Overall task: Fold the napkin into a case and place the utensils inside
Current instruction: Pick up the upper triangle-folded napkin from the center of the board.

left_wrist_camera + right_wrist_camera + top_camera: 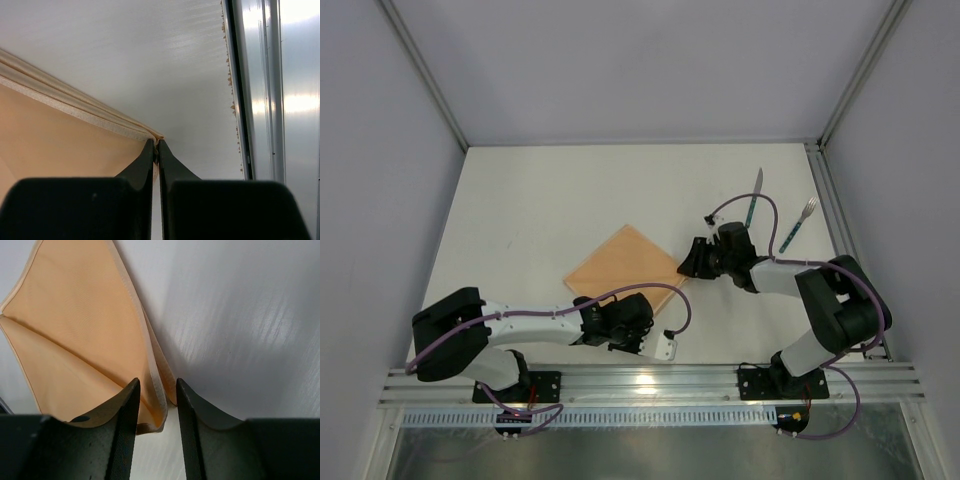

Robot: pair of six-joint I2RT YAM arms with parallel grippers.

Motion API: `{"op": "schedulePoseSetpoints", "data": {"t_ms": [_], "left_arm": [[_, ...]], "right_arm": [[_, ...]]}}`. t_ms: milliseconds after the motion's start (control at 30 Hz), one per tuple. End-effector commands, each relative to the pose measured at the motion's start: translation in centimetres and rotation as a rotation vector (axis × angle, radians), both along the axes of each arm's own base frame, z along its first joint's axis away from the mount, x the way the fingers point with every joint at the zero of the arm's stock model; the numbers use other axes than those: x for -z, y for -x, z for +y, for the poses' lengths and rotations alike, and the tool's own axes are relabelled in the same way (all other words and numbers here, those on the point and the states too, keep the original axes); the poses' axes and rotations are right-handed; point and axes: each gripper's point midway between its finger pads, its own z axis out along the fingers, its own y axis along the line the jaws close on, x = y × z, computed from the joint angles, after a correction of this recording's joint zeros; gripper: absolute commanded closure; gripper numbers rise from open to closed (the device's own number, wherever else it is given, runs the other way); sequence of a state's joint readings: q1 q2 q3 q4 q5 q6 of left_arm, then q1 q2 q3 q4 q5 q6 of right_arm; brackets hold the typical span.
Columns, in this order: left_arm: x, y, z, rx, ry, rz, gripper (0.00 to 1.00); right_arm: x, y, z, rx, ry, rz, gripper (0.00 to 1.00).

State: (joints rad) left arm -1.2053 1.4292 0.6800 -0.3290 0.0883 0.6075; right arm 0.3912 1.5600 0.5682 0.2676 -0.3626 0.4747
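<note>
Napkin (pixel 60 145) corner inside left hand (pixel 156 145)

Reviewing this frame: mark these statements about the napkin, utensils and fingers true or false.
1. The left fingers are shut on a corner of the peach-orange cloth napkin. True.
2. The slim teal-handled metal knife and teal-handled metal fork lie on the napkin. False: both lie on the white table, apart from it.
3. The right fingers stand apart with the napkin's edge between them. True.
4. The right fingers hold the fork. False: they hold neither utensil.
</note>
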Motion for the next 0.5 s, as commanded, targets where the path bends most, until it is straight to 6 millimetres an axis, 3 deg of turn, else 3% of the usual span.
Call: {"op": "schedulePoseSetpoints", "data": {"t_ms": [0,333,467], "left_arm": [[0.7,0.8,1.7,-0.001,-0.057,0.037,1.0],[0.6,0.9,2.0,0.007,-0.056,0.037,1.0],[0.6,1.0,2.0,0.011,-0.055,0.043,1.0]], "right_arm": [[1.3,1.9,-0.6,-0.006,0.021,0.066,0.6],[2.0,3.5,-1.0,-0.039,0.038,0.105,0.61],[1.7,3.2,-0.3,-0.052,0.01,0.105,0.85]]}}
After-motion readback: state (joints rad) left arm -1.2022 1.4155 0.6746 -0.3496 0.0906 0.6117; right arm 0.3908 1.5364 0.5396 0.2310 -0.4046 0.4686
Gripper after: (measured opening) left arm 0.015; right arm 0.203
